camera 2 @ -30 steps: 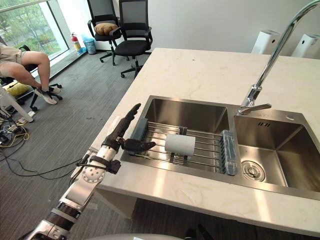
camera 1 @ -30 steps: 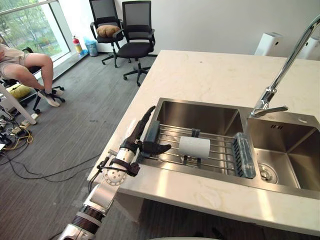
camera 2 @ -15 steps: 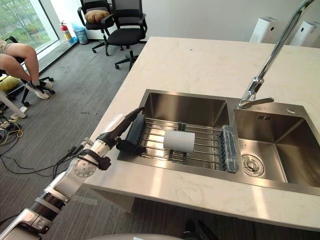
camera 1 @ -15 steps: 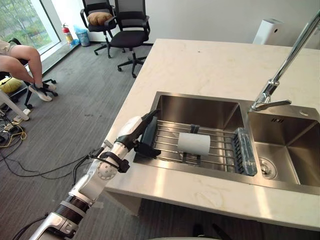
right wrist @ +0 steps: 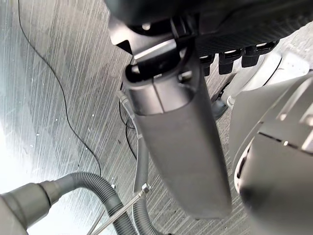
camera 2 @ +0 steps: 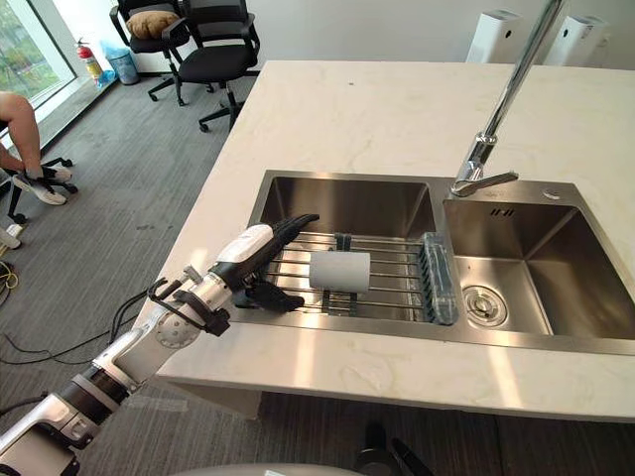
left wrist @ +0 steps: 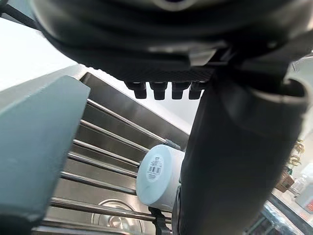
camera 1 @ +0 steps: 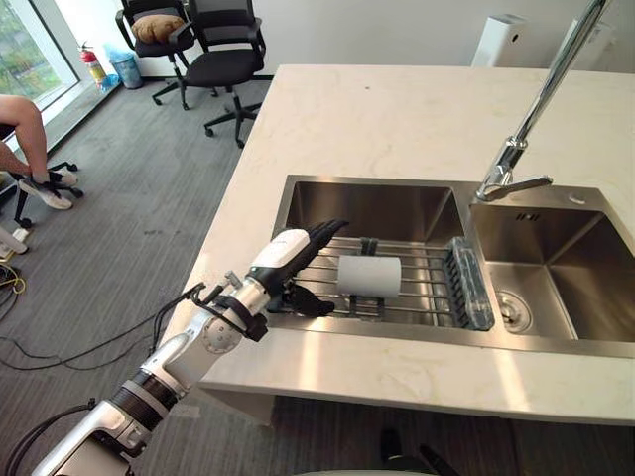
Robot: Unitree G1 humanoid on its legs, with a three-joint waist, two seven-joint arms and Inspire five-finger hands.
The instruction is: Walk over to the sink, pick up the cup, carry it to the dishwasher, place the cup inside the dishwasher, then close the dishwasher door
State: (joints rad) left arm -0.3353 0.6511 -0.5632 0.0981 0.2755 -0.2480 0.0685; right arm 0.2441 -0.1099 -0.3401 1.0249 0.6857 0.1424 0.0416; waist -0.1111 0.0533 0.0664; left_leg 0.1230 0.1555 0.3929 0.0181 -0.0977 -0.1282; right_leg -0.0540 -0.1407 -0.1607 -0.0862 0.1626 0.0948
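- A sink (camera 1: 369, 206) is set in the table (camera 1: 397, 109), close to the near edge, with a faucet (camera 1: 524, 134) standing behind its middle.
- The cup (camera 1: 369, 275) is seen lying on its side on a wire rack (camera 1: 432, 288) laid across the sink's left half, with its base turned towards the table's left edge.
- The left hand (camera 1: 286, 266) is held over the rack's left end, with fingers straight and thumb spread. It is just beside the cup but apart from it.
- The right hand (right wrist: 181, 137) is seen above the floor (right wrist: 58, 98). Its fingers seem straight, though little of them is shown.
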